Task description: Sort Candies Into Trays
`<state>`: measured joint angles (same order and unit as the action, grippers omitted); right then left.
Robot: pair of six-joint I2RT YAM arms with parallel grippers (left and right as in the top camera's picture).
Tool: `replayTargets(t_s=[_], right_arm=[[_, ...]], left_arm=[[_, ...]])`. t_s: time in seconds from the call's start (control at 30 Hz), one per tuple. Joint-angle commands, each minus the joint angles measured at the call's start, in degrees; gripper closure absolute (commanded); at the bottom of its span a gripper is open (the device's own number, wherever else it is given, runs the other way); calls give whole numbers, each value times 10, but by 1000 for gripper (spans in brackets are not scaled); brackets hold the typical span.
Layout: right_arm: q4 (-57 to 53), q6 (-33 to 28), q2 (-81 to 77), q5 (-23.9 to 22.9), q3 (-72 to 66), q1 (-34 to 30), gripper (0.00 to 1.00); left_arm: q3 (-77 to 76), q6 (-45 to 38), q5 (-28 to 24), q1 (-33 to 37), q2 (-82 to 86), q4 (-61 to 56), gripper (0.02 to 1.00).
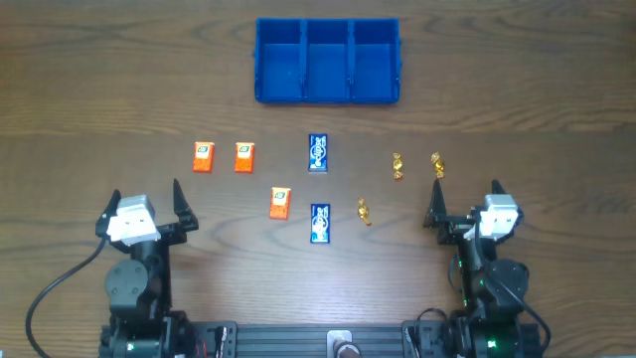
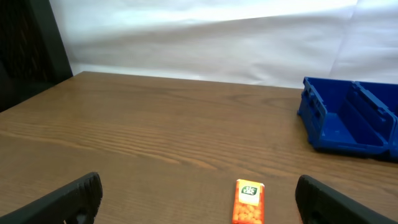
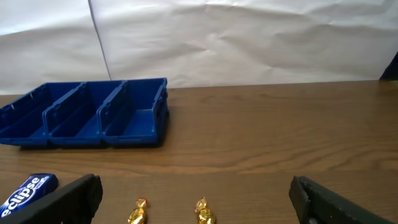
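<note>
On the brown wooden surface [image 1: 79, 99] the empty blue three-compartment plastic tray [image 1: 328, 97] sits far off, left pincer [image 1: 144, 192] and right pincer [image 1: 466, 187] hang open, unladen, and between lie blue candy packets [image 1: 318, 153], orange candy boxes [image 1: 244, 156] and tiny gold-wrapped sweets [image 1: 397, 165] that may slip a loose pinch.

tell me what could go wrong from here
1. The gold candies are small and lie low on the table, so a grasp could slip or push them away.
2. The tray has three adjoining compartments, so a drop near a divider might land in the wrong one.
</note>
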<state>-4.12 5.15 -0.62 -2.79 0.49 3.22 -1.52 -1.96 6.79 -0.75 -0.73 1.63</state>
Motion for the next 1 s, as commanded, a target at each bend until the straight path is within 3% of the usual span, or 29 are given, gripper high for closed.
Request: replayTargets(t_s=[0.03, 0.9, 1.0], right_arm=[[-4, -7, 3, -7, 0, -4, 3], [-4, -7, 3, -7, 0, -4, 3], [-4, -7, 3, -7, 0, -4, 3]], left_arm=[[12, -7, 11, 2, 6, 21, 20], [12, -5, 6, 3, 5, 22, 20], [11, 29, -4, 2, 5, 12, 20]])
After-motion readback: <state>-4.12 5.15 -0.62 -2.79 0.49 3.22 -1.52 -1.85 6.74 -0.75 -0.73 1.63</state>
